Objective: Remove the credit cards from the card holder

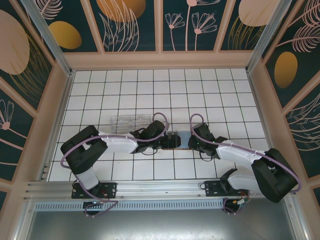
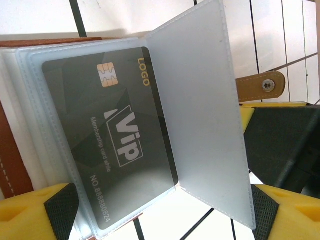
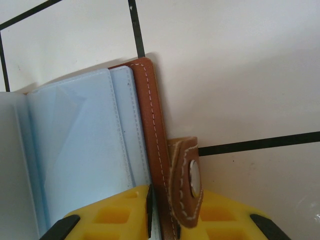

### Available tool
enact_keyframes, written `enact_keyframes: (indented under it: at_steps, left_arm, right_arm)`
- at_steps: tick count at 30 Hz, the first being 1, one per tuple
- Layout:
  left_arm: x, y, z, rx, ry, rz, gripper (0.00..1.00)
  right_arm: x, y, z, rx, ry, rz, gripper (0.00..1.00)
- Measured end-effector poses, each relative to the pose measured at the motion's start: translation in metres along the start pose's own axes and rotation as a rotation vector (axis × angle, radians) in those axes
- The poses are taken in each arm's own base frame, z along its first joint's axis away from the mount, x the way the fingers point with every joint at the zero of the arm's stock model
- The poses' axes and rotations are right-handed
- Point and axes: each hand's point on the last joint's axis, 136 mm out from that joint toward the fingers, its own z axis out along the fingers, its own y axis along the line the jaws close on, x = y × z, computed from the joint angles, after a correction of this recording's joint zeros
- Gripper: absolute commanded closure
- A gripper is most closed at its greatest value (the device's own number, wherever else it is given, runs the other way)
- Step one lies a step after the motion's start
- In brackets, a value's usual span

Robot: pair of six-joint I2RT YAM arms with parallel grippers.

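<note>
Card holder (image 1: 176, 139) lies open between the arms, right gripper (image 3: 167, 215) pinching its brown cover; left gripper (image 2: 160, 220), spread wide, straddles the black card (image 2: 112, 135); next, probably, it must nip that and slide it out.

Setting: robot test cell, lab-type rig. White grid-tiled counter (image 1: 150, 95) boxed in left, right and far by panels (image 1: 131, 22) printed with dark floral pattern; aluminium frame posts (image 1: 49, 35); left arm (image 1: 100, 145) and right arm (image 1: 250, 160) bolted to metal rail (image 1: 150, 189) at near edge
</note>
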Motion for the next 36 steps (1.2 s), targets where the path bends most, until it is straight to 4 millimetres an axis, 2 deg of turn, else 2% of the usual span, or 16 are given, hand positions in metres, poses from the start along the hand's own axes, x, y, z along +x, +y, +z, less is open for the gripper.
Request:
enact_keyframes:
  at_steps: [3, 4, 11, 15, 18, 24, 27, 30, 34, 36]
  left_arm:
    - [0.0, -0.001, 0.0, 0.004, 0.0, 0.001, 0.09]
    - [0.0, -0.001, 0.0, 0.005, 0.001, 0.003, 0.02]
    - [-0.002, -0.007, 0.003, 0.03, -0.001, 0.011, 0.01]
    - [-0.002, -0.007, 0.003, 0.032, 0.001, 0.011, 0.07]
    - [-0.001, -0.005, 0.004, 0.024, 0.003, 0.011, 0.16]
    - [-0.002, -0.004, 0.005, 0.014, 0.0, 0.011, 0.12]
    - [-0.002, -0.004, 0.005, 0.01, -0.004, 0.016, 0.12]
    - [-0.002, -0.004, 0.005, 0.01, -0.004, 0.018, 0.12]
    - [-0.002, -0.004, 0.005, 0.008, -0.005, 0.017, 0.12]
    - [-0.002, -0.003, 0.004, 0.0, -0.006, 0.017, 0.12]
  right_arm:
    - [0.0, 0.0, 0.0, 0.0, 0.0, 0.002, 0.79]
    - [0.0, 0.0, 0.0, 0.0, 0.0, 0.002, 0.78]
    - [0.0, 0.0, 0.0, 0.001, -0.001, 0.002, 0.79]
    - [0.0, -0.001, 0.0, 0.003, -0.003, 0.002, 0.79]
    - [0.0, -0.001, 0.0, 0.003, -0.003, 0.002, 0.78]
    - [-0.001, -0.003, -0.001, 0.013, -0.012, 0.003, 0.76]
    - [-0.004, -0.009, -0.009, 0.038, -0.03, 0.008, 0.73]
    - [-0.013, -0.011, -0.024, 0.038, -0.085, 0.023, 0.72]
    - [-0.031, 0.004, -0.043, -0.025, -0.149, 0.026, 0.75]
    - [-0.035, 0.012, -0.045, -0.058, -0.152, 0.017, 0.78]
